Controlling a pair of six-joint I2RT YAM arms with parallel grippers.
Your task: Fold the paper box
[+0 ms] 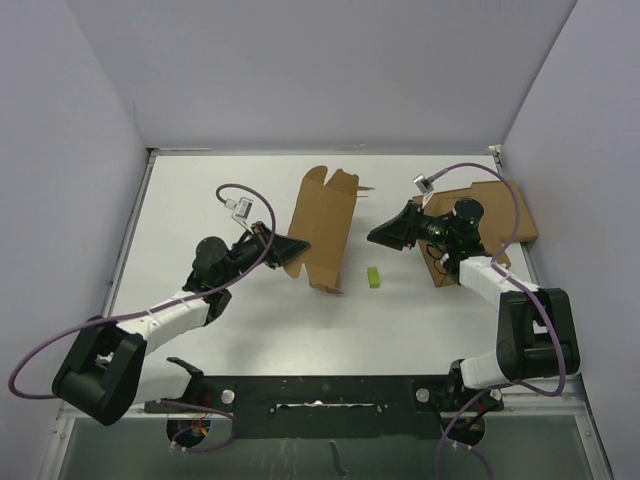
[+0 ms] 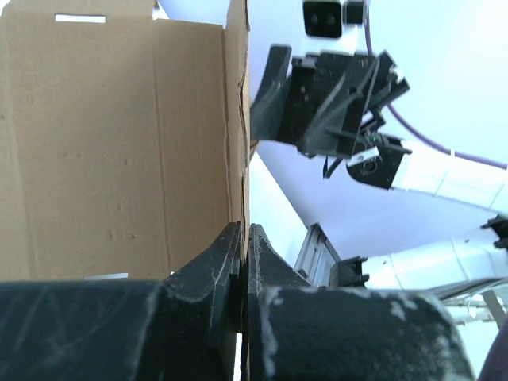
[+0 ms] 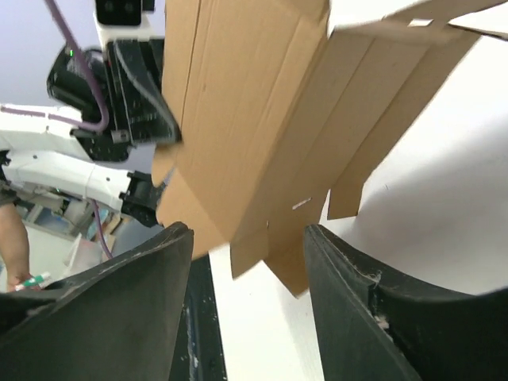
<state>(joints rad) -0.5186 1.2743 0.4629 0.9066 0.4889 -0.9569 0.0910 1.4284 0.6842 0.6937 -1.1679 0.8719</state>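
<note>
Over the white table (image 1: 250, 320), left fingers (image 2: 208, 266) pinch the paper box (image 1: 322, 225) while right fingers (image 3: 349, 278) stand apart beside it.

The paper box (image 1: 325, 225) is held above the bench (image 1: 200, 190), hemmed in by the left gripper (image 1: 287, 250) and right gripper (image 1: 376, 236). A green block (image 1: 373, 277) lies near it, and a cardboard slab (image 1: 505, 215) covers the right edge. The far left offers free passage.

One paper box (image 1: 325, 225) — one cardboard slab (image 1: 497, 208), one green block (image 1: 373, 277)

Paper box (image 1: 322, 230) is matt brown cardboard, table (image 1: 200, 200) smooth white.
</note>
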